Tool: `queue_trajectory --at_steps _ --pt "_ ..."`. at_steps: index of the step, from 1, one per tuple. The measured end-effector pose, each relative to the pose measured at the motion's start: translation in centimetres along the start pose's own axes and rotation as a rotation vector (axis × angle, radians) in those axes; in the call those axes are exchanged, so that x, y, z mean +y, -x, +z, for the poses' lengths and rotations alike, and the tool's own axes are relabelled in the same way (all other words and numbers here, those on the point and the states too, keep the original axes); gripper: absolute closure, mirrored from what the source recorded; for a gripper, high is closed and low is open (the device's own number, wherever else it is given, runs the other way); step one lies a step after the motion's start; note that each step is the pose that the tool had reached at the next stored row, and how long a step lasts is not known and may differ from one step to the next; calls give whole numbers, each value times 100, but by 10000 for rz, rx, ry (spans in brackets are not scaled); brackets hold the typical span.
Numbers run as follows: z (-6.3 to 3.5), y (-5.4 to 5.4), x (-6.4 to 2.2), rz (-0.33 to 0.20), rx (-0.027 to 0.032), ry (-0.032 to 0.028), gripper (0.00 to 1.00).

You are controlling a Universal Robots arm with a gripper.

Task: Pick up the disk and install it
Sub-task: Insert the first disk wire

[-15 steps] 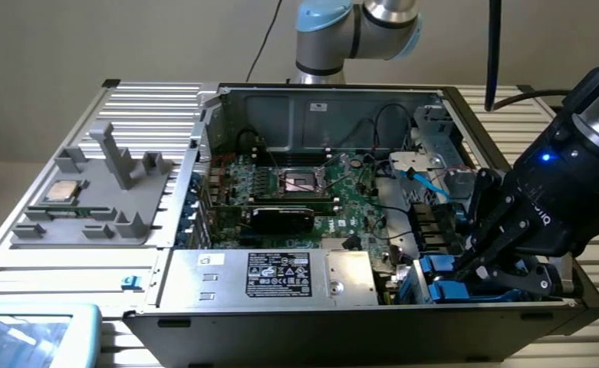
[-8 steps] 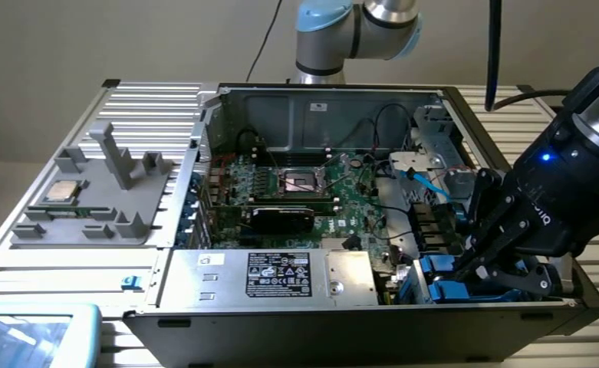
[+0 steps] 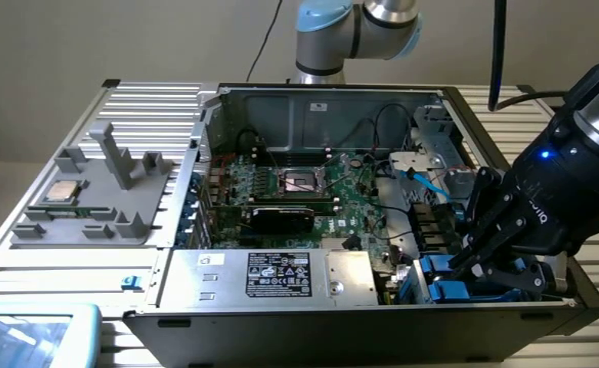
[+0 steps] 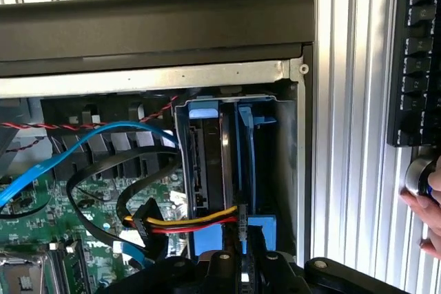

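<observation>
Claw (image 4: 242, 249) nearly closed, pinching black wire connector at blue carrier edge; disk upright inside drive bay (image 4: 295, 170), computer case (image 3: 310, 322) corner.

A: Colours in the bay?
B: On the disk (image 4: 247, 163), a bright blue carrier. The cable (image 4: 76, 144) is blue, the wires (image 4: 207, 219) yellow, red, black.
A: Around it?
B: The board (image 3: 350, 199) is green, the case (image 4: 151, 25) black, the table (image 4: 344, 135) ribbed pale grey. My gripper (image 3: 492, 268) is black.

Arm (image 3: 356, 31) bent over from its base, wrist angled, claw (image 3: 475, 268) pointing downward (fingers (image 3: 491, 222) drawn close together)
</observation>
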State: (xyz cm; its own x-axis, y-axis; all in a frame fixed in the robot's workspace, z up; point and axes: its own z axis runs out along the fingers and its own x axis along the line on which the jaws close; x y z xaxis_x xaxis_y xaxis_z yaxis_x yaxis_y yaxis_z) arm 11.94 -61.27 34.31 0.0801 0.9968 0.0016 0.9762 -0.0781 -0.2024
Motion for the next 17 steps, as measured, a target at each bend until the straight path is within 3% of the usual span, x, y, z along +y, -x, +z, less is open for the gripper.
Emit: queue_trajectory --at_steps 3,7,8,17 --pt "0 0 2 70 3 -120 84" --pt "-1 0 5 77 -1 -129 84" --pt "-3 -1 15 78 -9 -156 84" --pt "-21 -16 112 99 -59 -617 84"
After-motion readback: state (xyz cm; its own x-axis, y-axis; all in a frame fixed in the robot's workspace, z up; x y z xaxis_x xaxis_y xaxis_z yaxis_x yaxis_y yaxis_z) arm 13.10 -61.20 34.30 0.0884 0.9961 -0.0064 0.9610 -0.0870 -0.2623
